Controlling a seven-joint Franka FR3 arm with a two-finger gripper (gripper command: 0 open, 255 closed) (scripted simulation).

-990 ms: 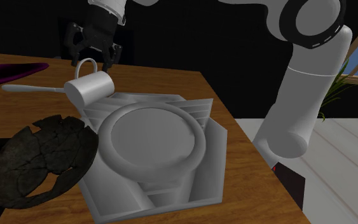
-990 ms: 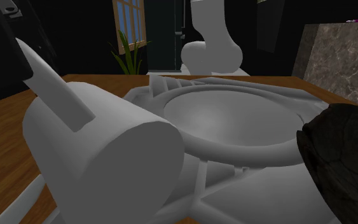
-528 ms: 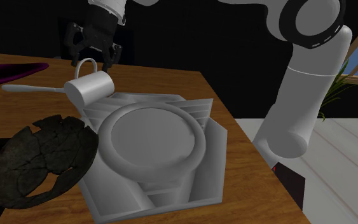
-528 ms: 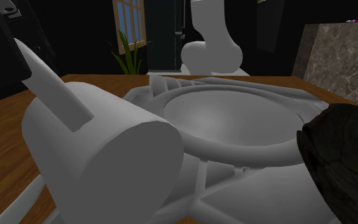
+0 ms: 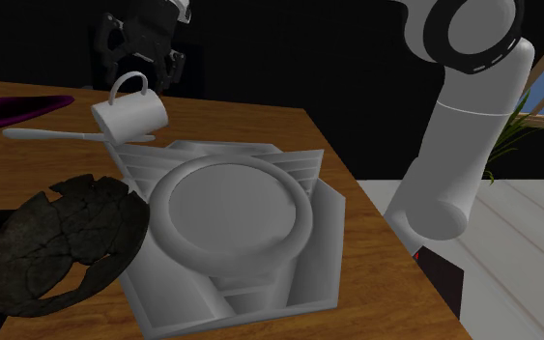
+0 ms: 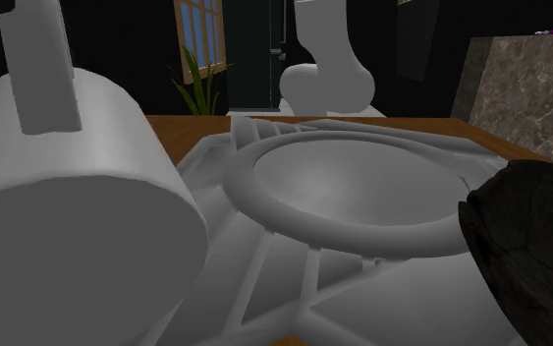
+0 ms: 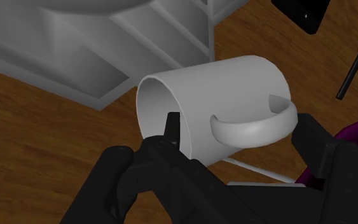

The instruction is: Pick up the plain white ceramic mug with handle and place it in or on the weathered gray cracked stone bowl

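Wrist view: gripper (image 7: 241, 130) clamped on the white mug (image 7: 228, 79), so it hangs tilted above the bench (image 5: 250, 121); I judge the cracked stone bowl (image 5: 57, 241) comes next.

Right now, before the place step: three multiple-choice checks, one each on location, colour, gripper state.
1. In the shoulder view, the cracked dark bowl sits: A) lower left, beside the grey rack; B) inside the rack; C) under the rack.
2. The mug is: A) purple; B) white; C) black.
3. The gripper is: A) open over the bowl; B) shut on nothing; C) shut on the mug.
Answers: 1A, it lies left of the rack; 2B, plain white body; 3C, the fingers clasp the mug.
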